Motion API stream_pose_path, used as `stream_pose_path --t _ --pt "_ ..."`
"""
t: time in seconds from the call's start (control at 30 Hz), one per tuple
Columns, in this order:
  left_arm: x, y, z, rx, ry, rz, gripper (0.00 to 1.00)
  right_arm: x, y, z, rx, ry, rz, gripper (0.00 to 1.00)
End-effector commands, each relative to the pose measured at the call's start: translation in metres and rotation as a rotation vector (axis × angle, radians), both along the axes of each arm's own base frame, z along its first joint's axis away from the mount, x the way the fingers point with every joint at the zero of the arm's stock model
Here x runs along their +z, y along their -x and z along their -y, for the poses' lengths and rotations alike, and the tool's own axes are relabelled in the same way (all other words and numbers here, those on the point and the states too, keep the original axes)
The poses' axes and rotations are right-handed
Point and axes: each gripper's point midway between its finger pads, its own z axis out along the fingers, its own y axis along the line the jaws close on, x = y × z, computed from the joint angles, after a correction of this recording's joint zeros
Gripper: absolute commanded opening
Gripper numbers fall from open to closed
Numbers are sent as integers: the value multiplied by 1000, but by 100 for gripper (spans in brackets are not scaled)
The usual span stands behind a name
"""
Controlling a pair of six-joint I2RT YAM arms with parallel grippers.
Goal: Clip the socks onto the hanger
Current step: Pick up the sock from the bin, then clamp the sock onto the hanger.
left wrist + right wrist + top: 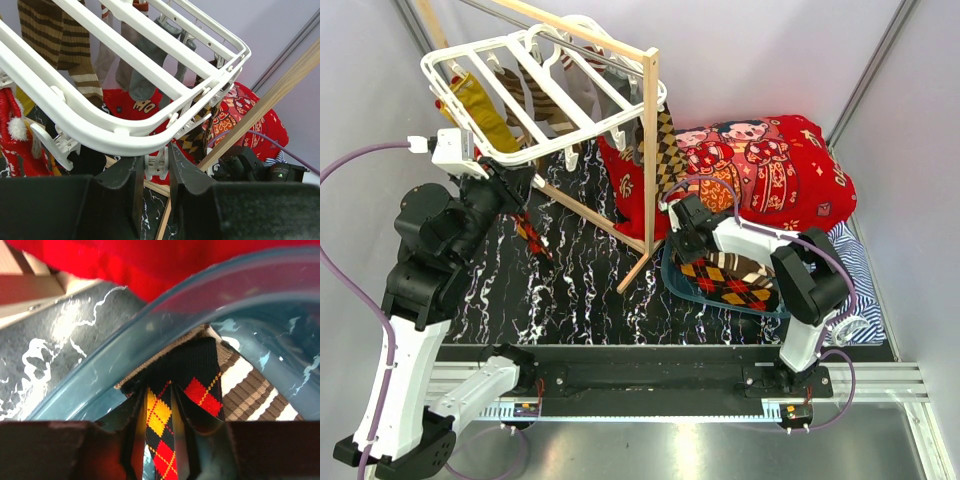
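Closest to the overhead camera: white hanger (pixel 520 90), up at the far left by a bare-wood rack (pixel 650 150), with a mustard sock (pixel 480 112) and a striped sock (pixel 542 95) clipped under it. At its near edge, left claw (pixel 520 170). Lower right, right claw (pixel 683 250) down at the rim of a blue basin (pixel 668 275) on the black marbled counter (pixel 570 290), red blanket (pixel 770 170) just behind.

From the left wrist: claw narrow, pinching a white clip (pixel 156 162) hanging from the hanger's curved edge bar (more socks dangling beyond, brown-striped and grey among them).

From the right wrist: claw narrow on an argyle sock (pixel 202 390), black with red and yellow diamonds, fingers touching it on both sides, inside the basin. Just to the right, touching it, a brown-and-cream sock (pixel 250 390).
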Motion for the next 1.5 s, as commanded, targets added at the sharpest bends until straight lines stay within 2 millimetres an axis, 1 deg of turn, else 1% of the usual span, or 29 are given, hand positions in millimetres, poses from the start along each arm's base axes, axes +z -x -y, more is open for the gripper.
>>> stream_pose_path --t 0.0,0.07,0.13,0.23,0.27,0.33,0.5,0.53,0.57,0.63,0.67,0.73,0.77,0.83,0.87,0.9,0.97,1.0,1.03,1.1,1.13,1.17,1.2,1.23,1.27,1.3,1.33,1.43,1.47 --pt "1 -1 -1 4 -10 -12 18 3 -19 -4 -42 -16 62 24" --pt "0 -1 -1 4 -10 -14 18 1 -16 -1 -44 -10 58 18" --pt "1 -2 -1 4 -10 -12 18 8 -15 1 -46 -17 72 6" --pt "2 -1 0 -2 -6 -12 18 22 -11 3 -47 -35 95 1" --pt "3 -1 0 -2 -6 -10 18 33 -8 6 -47 -46 110 0" --pt "4 -1 0 -2 -6 -6 18 44 -4 6 -42 -62 123 0" --pt "5 -1 0 -3 -4 -6 18 84 7 8 -29 -123 174 0" --pt "4 -2 1 -5 -5 -9 18 90 10 5 -14 -148 171 0" --pt "4 -2 1 -5 -5 -9 18 101 13 5 -10 -167 182 0" --pt "5 -1 1 -8 -3 -8 18 113 18 4 5 -192 189 0" --pt "5 -2 2 -8 -2 -10 18 127 22 2 17 -222 205 0" --pt "6 -1 2 -8 0 -8 18 145 27 -2 46 -264 234 0" --pt "6 -2 2 -9 -2 -9 18 165 31 -5 73 -310 278 0" --pt "8 -1 2 -12 4 -6 18 188 39 -13 132 -357 339 0" --pt "8 -1 2 -14 4 -6 18 212 42 -16 159 -400 407 0" --pt "8 0 3 -15 3 -4 18 224 45 -19 186 -418 445 0" --pt "8 0 3 -15 7 -7 18 257 57 -34 268 -470 530 0" --pt "8 0 3 -18 7 -7 18 267 61 -39 295 -480 563 0" --pt "9 0 3 -18 9 -4 18 282 70 -51 337 -497 601 0" --pt "8 0 3 -18 8 -7 18 304 76 -60 390 -511 674 0" --pt "9 1 3 -18 10 -3 18 318 78 -67 412 -529 708 0" --pt "8 1 3 -18 12 -6 18 327 83 -76 451 -543 738 0" --pt "9 1 3 -18 12 -5 18 336 85 -82 470 -557 759 0" --pt "10 1 3 -18 12 -2 18 350 88 -87 488 -579 791 0" --pt "9 1 3 -20 14 -4 18 357 90 -96 520 -592 822 0" --pt "11 2 4 -21 16 0 18 363 91 -101 538 -600 841 0" --pt "11 2 4 -21 17 0 18 375 91 -105 551 -616 869 0" --pt "13 1 4 -21 21 2 18 388 90 -132 612 -635 927 0" --pt "14 2 4 -21 24 2 18 390 88 -137 627 -631 946 0"
